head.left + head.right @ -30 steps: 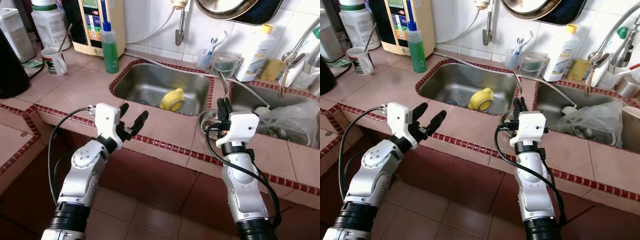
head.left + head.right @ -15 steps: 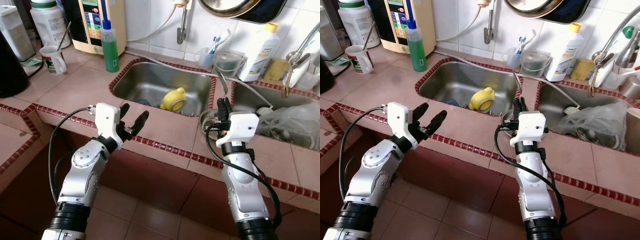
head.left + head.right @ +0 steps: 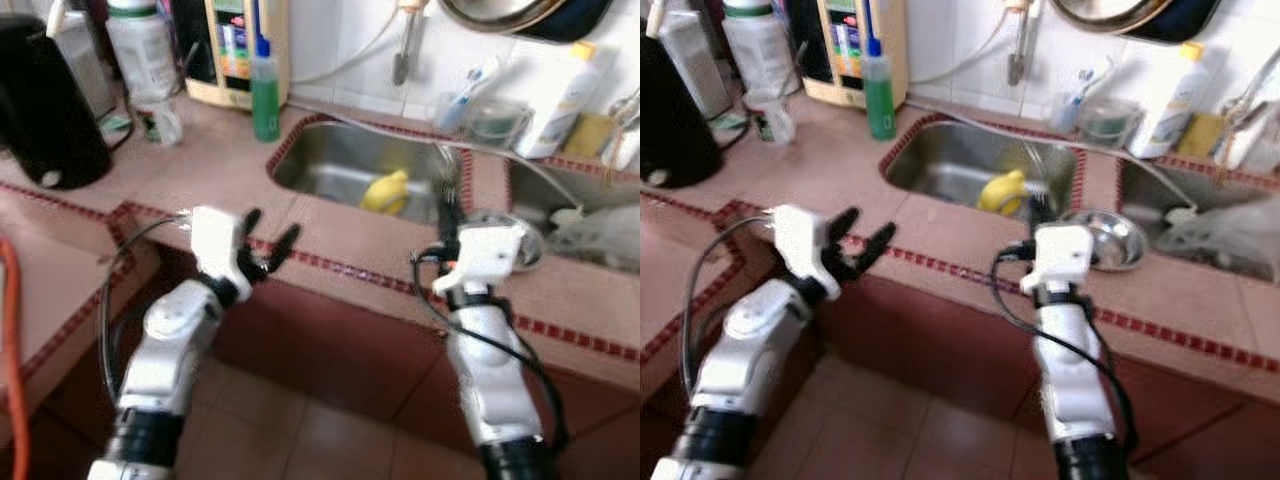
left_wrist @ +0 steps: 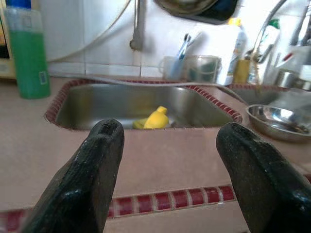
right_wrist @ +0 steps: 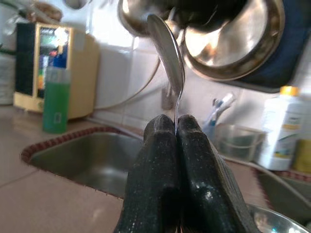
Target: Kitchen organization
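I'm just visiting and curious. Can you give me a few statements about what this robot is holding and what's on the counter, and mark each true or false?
1. The right gripper is shut on a metal spoon. True.
2. The left gripper holds a green bottle. False: it is open with nothing in it; the green bottle stands on the counter.
3. A yellow object lies in the sink. True.
4. The metal bowl sits inside that sink. False: it rests on the counter beside it.
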Robot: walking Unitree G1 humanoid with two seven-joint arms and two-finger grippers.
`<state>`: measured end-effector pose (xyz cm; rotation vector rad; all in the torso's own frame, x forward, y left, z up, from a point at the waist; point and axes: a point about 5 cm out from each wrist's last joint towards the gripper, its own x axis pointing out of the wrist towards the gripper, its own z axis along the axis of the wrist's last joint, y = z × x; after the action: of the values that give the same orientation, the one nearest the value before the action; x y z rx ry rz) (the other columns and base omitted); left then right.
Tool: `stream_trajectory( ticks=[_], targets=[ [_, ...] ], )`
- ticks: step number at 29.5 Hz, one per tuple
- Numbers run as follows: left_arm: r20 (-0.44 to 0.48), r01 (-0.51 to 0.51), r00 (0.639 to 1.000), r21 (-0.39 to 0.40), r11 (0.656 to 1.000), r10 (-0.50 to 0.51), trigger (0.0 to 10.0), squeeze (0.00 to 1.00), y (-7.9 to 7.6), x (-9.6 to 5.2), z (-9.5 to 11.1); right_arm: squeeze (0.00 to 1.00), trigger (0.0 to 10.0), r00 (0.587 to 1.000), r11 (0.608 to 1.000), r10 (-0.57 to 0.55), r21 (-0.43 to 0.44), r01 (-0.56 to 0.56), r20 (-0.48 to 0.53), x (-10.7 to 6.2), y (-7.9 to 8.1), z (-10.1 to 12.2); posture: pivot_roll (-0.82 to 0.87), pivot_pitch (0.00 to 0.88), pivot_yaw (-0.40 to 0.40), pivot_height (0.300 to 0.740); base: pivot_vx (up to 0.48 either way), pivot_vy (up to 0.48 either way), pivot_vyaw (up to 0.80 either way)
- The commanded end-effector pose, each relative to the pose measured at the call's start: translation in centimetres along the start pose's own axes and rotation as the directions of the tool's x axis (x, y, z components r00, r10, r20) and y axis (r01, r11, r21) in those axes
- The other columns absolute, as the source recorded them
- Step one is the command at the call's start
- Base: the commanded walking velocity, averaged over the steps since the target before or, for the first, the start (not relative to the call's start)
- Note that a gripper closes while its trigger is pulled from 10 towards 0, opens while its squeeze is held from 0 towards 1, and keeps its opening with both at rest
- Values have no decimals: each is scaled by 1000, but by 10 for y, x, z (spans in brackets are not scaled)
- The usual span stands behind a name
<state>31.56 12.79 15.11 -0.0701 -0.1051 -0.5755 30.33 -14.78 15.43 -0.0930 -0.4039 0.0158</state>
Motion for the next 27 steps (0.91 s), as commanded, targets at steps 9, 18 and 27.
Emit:
stream_trajectory(
  ticks=[9,18,27],
  targets=[
    [20,24,999,61,998,-26,10000,0,0,-3,8,0,10000,1000,1000,9,13,-9,19,3,5,4,105,0,-38,740,0,0,0],
    [17,39,999,68,997,-40,10000,0,0,-4,9,0,10000,1000,1000,-7,21,7,6,2,5,2,106,0,-34,740,326,0,0],
    [15,43,999,67,997,-44,10000,0,0,-4,9,0,10000,999,999,-29,29,30,-23,2,3,-1,107,0,-31,740,436,0,-427]
  ],
)
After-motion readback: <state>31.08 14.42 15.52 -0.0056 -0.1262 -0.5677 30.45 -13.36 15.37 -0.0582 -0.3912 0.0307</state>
